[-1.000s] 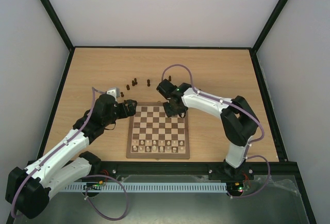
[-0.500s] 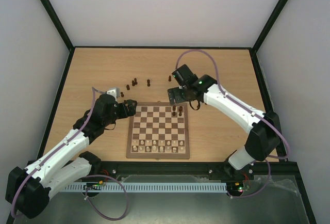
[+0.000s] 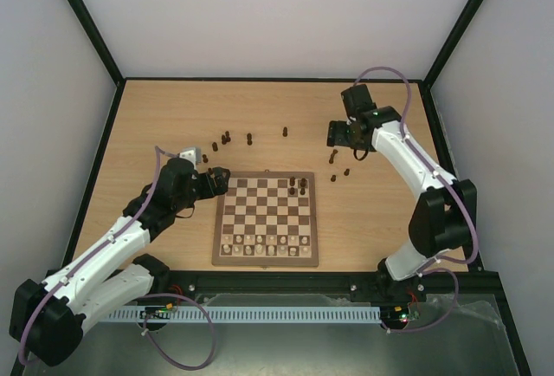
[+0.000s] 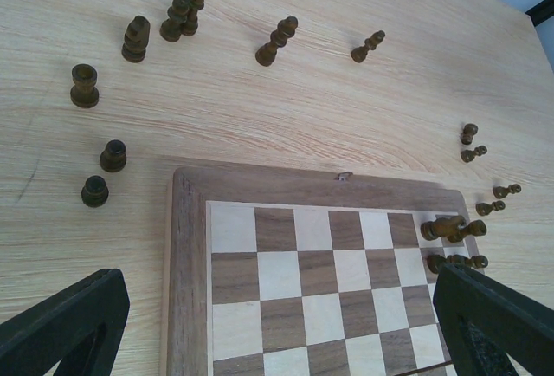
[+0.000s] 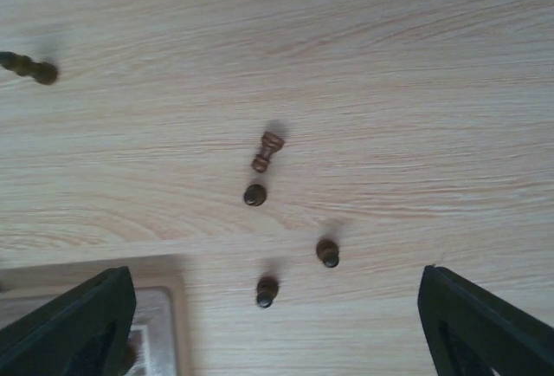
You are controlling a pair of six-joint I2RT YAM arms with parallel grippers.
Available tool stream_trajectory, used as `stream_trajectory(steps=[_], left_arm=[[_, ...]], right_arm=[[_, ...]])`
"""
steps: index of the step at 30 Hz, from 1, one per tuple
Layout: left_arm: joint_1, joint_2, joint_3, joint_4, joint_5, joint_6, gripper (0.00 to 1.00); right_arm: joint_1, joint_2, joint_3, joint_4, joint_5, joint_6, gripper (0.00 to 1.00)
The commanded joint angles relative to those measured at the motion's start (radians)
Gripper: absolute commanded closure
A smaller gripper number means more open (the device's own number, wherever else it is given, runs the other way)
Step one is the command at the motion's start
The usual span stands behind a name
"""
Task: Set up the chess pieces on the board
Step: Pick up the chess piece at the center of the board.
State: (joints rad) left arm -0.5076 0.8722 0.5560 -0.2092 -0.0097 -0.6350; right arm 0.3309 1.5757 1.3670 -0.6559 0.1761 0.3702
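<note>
The board point(image 3: 260, 207) lies between my arms. Four dark chess pieces point(image 3: 298, 185) stand at its far right corner, and the left wrist view shows them point(image 4: 450, 228) by the right finger. Other dark pieces are loose on the tabletop: a group beyond the far left corner point(image 3: 225, 139) point(image 4: 136, 38) and four past the far right corner point(image 3: 338, 168). My right gripper point(image 3: 344, 138) point(image 5: 277, 333) hangs open above those point(image 5: 267, 290), holding nothing. My left gripper point(image 3: 221, 177) point(image 4: 277, 333) stands open over the board's far left corner, empty.
Cream chessmen point(image 3: 264, 244) fill the two near rows of the board. One dark piece point(image 3: 285, 131) stands alone behind the board. The black frame point(image 3: 433, 99) edges the tabletop close behind the right arm.
My right gripper opened at the board's far right corner, left a dark piece there, and swung back and right to above the loose pieces. The left arm has not moved.
</note>
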Motion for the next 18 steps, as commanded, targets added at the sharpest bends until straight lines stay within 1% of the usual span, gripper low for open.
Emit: stream_trajectory(steps=[1, 2, 4, 7, 10, 13, 18], left_arm=[[-0.005, 0.010, 0.027, -0.008, -0.004, 0.017, 0.00], [-0.005, 0.011, 0.028, -0.007, -0.003, 0.017, 0.01], [-0.005, 0.011, 0.028, -0.006, 0.000, 0.017, 0.00], [-0.005, 0.012, 0.026, -0.003, 0.004, 0.018, 0.01], [-0.005, 0.014, 0.024, 0.000, 0.005, 0.018, 0.01], [-0.005, 0.014, 0.022, 0.005, 0.005, 0.018, 0.00], [-0.005, 0.028, 0.020, 0.016, 0.008, 0.016, 0.00]], right_arm=[[-0.034, 0.062, 0.000, 0.007, -0.048, -0.003, 0.12], [-0.036, 0.068, -0.010, 0.018, -0.049, -0.002, 0.12], [-0.039, 0.087, -0.024, 0.035, -0.056, -0.001, 0.16], [-0.042, 0.122, -0.034, 0.049, -0.052, 0.002, 0.20], [-0.044, 0.147, -0.028, 0.059, -0.067, 0.007, 0.21], [-0.044, 0.156, -0.016, 0.069, -0.098, 0.009, 0.21], [-0.043, 0.186, 0.032, 0.062, -0.142, 0.003, 0.14]])
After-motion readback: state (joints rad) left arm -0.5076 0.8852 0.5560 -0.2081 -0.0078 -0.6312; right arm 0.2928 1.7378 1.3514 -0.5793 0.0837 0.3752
